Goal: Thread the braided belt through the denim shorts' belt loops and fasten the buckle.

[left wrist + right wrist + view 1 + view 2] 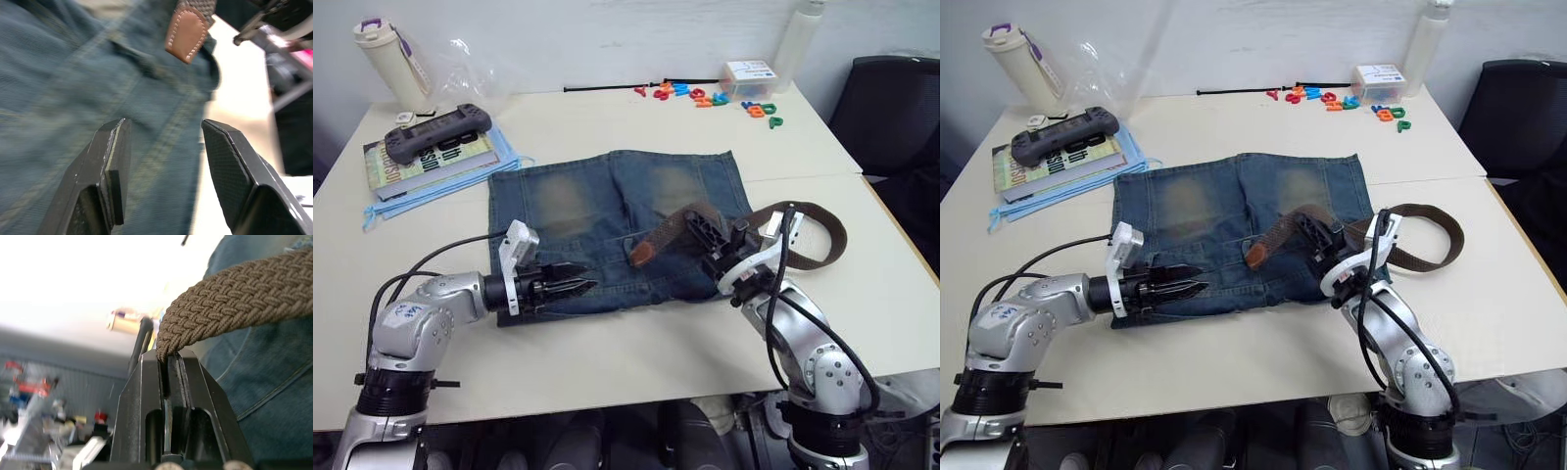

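The denim shorts (607, 211) lie flat on the table, waistband toward me. The braided belt (813, 235) loops off their right side, and its tan leather tip (643, 254) hangs over the waistband area. My right gripper (707, 227) is shut on the belt (234, 303) a short way behind that tip, holding it above the denim. My left gripper (576, 286) is open, low over the waistband at the shorts' near left; in the left wrist view the tan tip (186, 32) shows ahead of its fingers (110, 166). The buckle is out of view. I can make out a belt loop beside the tan tip.
At the table's far left lie a book (431, 164) with a dark handheld controller (435, 130) on it and a white bottle (391, 64). Coloured letter magnets (705, 96) and a small box (749, 76) are at the back. A black chair (891, 108) stands on the right.
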You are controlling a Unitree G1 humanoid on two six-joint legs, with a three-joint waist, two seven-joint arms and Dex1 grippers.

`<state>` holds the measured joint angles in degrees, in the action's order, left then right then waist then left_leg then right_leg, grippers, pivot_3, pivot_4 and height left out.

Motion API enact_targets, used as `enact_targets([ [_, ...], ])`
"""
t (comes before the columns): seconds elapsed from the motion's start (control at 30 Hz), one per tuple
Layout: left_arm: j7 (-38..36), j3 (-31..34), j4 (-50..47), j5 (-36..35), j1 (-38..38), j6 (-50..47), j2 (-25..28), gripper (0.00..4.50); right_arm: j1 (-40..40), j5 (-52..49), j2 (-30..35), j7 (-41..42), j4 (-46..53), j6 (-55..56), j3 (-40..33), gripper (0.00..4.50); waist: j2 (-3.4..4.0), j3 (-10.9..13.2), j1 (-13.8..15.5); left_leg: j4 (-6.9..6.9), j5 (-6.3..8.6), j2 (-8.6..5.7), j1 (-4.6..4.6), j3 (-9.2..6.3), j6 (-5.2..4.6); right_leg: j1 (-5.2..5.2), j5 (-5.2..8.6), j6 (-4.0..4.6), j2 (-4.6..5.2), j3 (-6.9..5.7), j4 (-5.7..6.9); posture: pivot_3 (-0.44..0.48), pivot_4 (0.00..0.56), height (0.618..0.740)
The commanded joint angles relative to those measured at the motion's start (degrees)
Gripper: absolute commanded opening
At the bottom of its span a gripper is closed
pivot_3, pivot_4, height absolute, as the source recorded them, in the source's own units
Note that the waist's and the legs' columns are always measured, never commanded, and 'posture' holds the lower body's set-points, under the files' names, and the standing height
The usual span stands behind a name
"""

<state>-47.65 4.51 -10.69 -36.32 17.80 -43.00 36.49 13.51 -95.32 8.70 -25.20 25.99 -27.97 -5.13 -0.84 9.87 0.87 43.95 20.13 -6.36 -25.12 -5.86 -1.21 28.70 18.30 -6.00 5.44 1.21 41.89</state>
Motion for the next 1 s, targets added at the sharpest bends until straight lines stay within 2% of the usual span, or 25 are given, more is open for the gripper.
enact_targets([
  [0.03, 0.7, 0.9, -3.0, 2.0, -1.7, 5.2, -0.9, 2.57, 1.6, 0.4, -2.7, -1.1, 0.5, 2.5, -0.8, 0.00, 0.00, 0.0, 0.0, 0.00, 0.00, 0.00, 0.00, 0.00, -0.01, 0.00, 0.00, 0.00, 0.00, 0.00, 0.00, 0.000, 0.150, 0.659],
  [0.2, -0.4, 1.9, -6.8, 1.2, -4.7, 8.8, -1.5, 2.57, 3.2, 3.1, -6.9, -1.5, -1.8, 5.0, -1.4, 0.00, 0.01, 0.0, -0.3, 0.01, 0.02, 0.00, 0.00, 0.01, -0.03, 0.04, 0.00, 0.00, -0.01, 0.01, 0.04, 0.000, 0.150, 0.659],
  [0.37, -3.1, 2.4, -8.4, 0.4, -6.6, 11.3, -0.8, 2.57, 4.0, 5.3, -8.4, -1.2, -3.4, 5.7, -2.3, 0.00, 0.04, 0.0, -0.9, 0.01, 0.01, 0.00, 0.00, 0.04, -0.03, 0.08, 0.00, 0.00, -0.02, 0.02, 0.11, 0.000, 0.150, 0.659],
  [1.0, -2.7, 4.2, -8.1, 0.3, -6.3, 11.5, -0.3, 2.57, 2.8, 13.4, -12.2, 1.7, -8.7, -0.3, 1.8, 0.00, 0.07, 0.0, -1.3, 0.01, 0.01, -0.02, -0.03, 0.14, -0.02, 0.26, 0.02, 0.04, -0.04, 0.17, 0.31, 0.000, 0.150, 0.659],
])
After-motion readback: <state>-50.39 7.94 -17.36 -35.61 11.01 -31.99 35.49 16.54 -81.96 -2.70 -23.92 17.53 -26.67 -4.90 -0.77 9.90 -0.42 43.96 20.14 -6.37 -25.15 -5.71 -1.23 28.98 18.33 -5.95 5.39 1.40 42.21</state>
